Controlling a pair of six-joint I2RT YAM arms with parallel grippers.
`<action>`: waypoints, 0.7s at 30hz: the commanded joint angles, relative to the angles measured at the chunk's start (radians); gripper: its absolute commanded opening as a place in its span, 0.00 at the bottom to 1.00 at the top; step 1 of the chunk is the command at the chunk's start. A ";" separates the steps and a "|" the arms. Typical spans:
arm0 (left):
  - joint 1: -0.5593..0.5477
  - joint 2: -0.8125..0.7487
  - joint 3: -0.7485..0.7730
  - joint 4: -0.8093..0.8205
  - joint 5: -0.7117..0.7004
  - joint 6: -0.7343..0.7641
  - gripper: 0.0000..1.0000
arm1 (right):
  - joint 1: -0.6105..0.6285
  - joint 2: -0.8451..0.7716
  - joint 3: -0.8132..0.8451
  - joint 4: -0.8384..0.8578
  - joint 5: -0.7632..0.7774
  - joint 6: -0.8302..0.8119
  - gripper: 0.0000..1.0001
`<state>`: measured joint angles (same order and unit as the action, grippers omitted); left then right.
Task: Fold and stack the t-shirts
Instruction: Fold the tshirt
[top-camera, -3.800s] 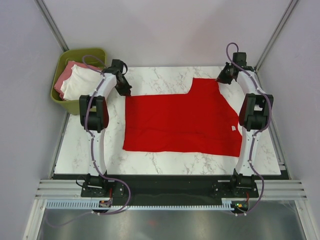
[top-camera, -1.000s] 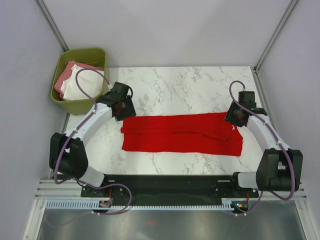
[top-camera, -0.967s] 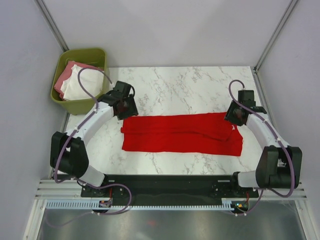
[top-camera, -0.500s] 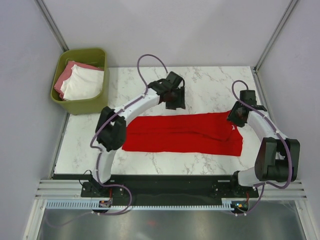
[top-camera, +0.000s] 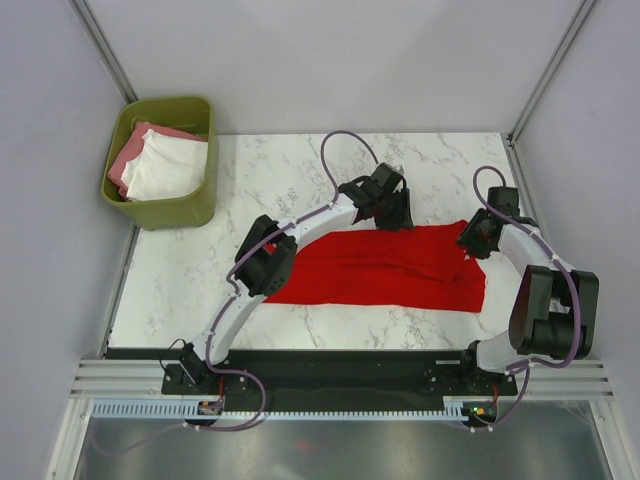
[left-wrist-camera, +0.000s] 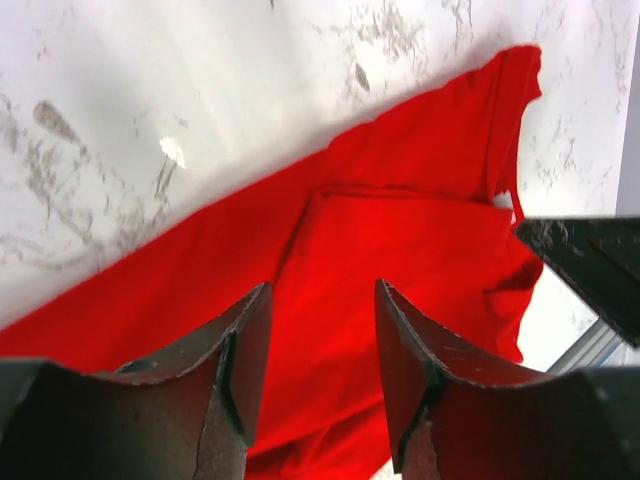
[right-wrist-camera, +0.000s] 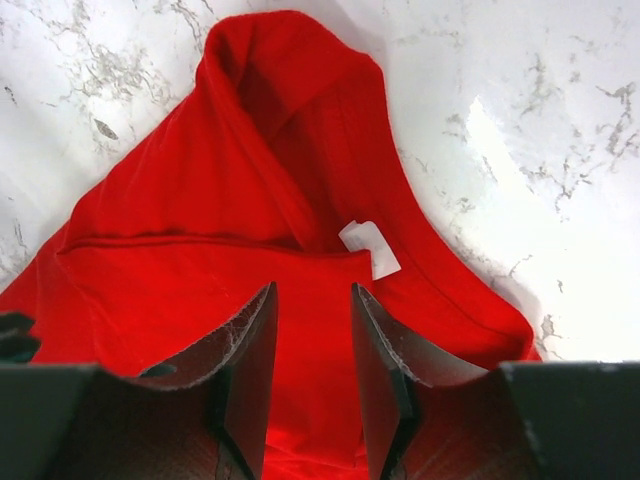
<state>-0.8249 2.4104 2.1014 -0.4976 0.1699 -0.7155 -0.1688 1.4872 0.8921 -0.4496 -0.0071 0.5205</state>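
The red t-shirt (top-camera: 400, 270) lies folded into a long strip across the marble table (top-camera: 300, 170). My left gripper (top-camera: 390, 213) hovers over the strip's far edge, right of the middle. In the left wrist view its jaws (left-wrist-camera: 322, 290) stand open, with only red cloth (left-wrist-camera: 400, 250) below the gap. My right gripper (top-camera: 477, 240) is over the strip's right end. Its jaws (right-wrist-camera: 313, 290) are open above the neck area, just short of the white label (right-wrist-camera: 370, 248). A white t-shirt (top-camera: 165, 170) and a pink one (top-camera: 135, 145) lie in the bin.
The olive-green bin (top-camera: 195, 205) stands on the table's far left corner. My left arm (top-camera: 300, 225) stretches diagonally over the strip's left half. Grey walls and metal posts close in the back and both sides.
The shirt, first spread flat, is now a folded strip. My left arm has swung from the strip's left end to right of its middle. The right gripper has moved toward the table's near side.
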 joint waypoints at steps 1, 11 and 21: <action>0.003 0.042 0.089 0.083 0.033 -0.047 0.52 | -0.006 0.005 -0.004 0.045 -0.034 0.015 0.43; -0.003 0.168 0.175 0.080 0.025 -0.087 0.43 | -0.012 -0.011 -0.008 0.046 -0.042 0.003 0.42; -0.014 0.168 0.197 0.083 0.028 -0.081 0.09 | -0.015 0.042 -0.024 0.057 -0.025 -0.014 0.47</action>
<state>-0.8299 2.5855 2.2471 -0.4454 0.1795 -0.7837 -0.1795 1.5066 0.8715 -0.4179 -0.0372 0.5194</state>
